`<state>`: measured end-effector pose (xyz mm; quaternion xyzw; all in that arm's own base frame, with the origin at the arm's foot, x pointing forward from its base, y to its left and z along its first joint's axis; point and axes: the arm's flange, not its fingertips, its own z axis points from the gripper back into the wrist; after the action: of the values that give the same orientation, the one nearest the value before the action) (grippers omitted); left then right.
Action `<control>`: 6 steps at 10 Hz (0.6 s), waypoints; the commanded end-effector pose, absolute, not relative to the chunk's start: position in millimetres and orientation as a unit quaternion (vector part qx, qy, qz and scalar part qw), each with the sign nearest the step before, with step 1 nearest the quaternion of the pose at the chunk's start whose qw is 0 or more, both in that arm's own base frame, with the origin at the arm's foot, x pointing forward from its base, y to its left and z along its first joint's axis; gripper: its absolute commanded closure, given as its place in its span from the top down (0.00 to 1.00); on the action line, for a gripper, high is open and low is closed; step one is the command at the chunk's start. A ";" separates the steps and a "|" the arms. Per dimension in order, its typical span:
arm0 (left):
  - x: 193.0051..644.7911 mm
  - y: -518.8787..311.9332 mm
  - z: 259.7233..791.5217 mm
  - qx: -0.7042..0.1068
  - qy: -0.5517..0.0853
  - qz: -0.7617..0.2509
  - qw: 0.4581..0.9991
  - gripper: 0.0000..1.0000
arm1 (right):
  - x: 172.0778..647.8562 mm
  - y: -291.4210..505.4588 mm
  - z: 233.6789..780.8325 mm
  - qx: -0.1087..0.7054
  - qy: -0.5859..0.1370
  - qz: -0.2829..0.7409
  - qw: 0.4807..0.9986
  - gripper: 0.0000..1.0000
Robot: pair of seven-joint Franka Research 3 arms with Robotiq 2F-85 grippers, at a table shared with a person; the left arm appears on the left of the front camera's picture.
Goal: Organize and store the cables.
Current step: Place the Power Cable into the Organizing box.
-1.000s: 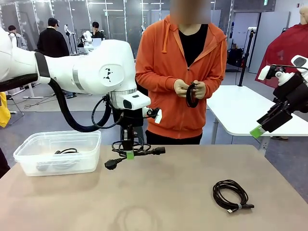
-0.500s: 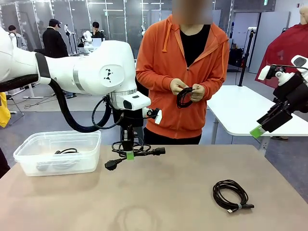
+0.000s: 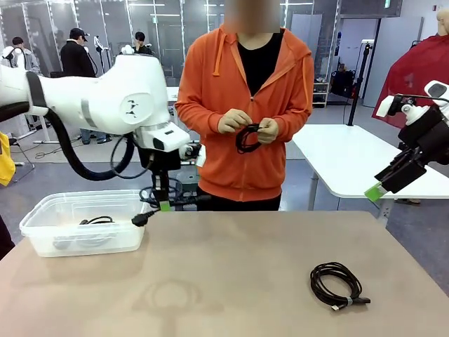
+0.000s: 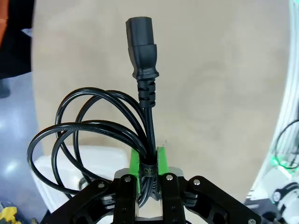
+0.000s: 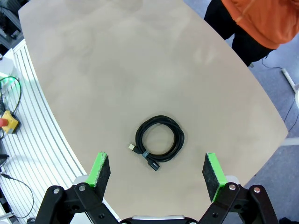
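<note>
Just beside the bin, off the surface: left gripper, jaws clamped on the power cord where its loops bunch, with a plug hanging to each side.
Bin: one cable lies inside.
Right side: right gripper hangs high, jaws wide apart, nothing between them.
Surface: tied coil lies flat below that gripper, well apart from the bin.
Person: hands work a small coil.
Handling: the cords look light, limp and rubbery, and the loops will likely sag or spring open.
Hold: pinch across the bundled strands or at the tie, not at a plug.
</note>
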<state>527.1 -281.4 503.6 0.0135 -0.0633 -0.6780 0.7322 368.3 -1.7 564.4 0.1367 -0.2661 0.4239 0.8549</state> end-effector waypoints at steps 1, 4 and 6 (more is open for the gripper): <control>520.8 -241.7 498.8 0.014 -0.108 -0.695 0.710 0.17 | 369.7 -2.4 565.7 0.136 -0.267 0.425 0.854 1.00; 531.9 -169.9 498.0 -0.005 -0.096 -0.697 0.710 0.17 | 369.7 -2.4 565.7 0.136 -0.267 0.425 0.854 1.00; 536.6 -122.8 496.8 -0.011 -0.090 -0.696 0.713 0.17 | 369.7 -2.4 565.7 0.136 -0.267 0.425 0.854 1.00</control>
<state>543.2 -139.5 492.6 0.0006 -0.0860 -0.6920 0.7168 368.4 -1.9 564.3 0.1368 -0.2661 0.4238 0.8549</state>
